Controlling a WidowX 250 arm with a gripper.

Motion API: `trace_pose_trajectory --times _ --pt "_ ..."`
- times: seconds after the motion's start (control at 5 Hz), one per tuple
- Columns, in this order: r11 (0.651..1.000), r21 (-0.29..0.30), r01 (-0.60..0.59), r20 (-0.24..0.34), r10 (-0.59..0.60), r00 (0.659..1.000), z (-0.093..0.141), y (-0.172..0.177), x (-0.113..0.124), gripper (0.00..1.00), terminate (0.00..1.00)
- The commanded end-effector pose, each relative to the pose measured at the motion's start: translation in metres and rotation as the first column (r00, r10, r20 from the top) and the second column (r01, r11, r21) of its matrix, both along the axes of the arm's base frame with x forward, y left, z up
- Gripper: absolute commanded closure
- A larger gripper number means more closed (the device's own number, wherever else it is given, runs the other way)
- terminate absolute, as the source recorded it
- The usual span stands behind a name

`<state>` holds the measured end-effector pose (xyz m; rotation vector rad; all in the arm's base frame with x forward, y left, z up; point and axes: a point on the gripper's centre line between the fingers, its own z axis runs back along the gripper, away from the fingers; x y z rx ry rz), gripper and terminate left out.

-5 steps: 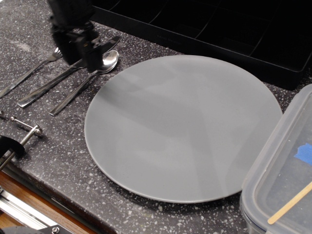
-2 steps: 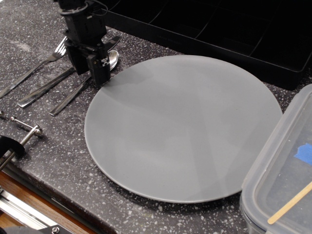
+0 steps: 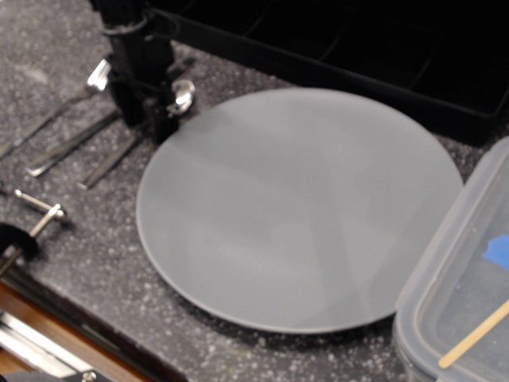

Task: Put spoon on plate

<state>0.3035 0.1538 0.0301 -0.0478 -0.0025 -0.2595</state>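
Observation:
The view is blurred. The silver spoon lies on the dark speckled counter just left of the plate; its bowl (image 3: 183,95) points to the back and its handle runs toward the front left. The large flat grey plate (image 3: 298,211) fills the middle. My black gripper (image 3: 159,130) is down over the spoon's neck, at the plate's left edge. Its body hides the neck, and the blur hides how the jaws stand.
A fork (image 3: 94,79) and a knife (image 3: 67,148) lie left of the spoon, parallel to it. A black divided tray (image 3: 358,48) runs along the back. A clear plastic container (image 3: 465,270) holding a wooden stick stands at the right. A metal clamp (image 3: 40,213) is on the counter's front left edge.
My gripper has come down from above the spoon's bowl onto its neck and shifted slightly toward the plate. The spoon, fork and knife lie where they were.

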Motion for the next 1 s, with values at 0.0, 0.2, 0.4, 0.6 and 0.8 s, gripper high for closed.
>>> trace_pose_trajectory --times 0.0,0.2,0.4,0.6,0.8 --pt "1.0 0.022 -0.016 0.045 0.015 0.999 0.005 0.006 0.002 1.0 0.0" --pt "0.999 0.027 -0.024 0.055 0.022 0.998 0.007 0.009 0.007 1.0 0.0" --pt "0.999 0.037 -0.031 0.074 0.029 0.997 0.01 0.013 0.011 1.0 0.0" --pt "0.999 -0.014 -0.052 0.105 0.053 0.993 0.031 0.009 0.02 1.0 0.0" --pt "0.992 -0.122 -0.046 0.142 0.063 0.988 0.075 -0.009 0.025 1.0 0.0"
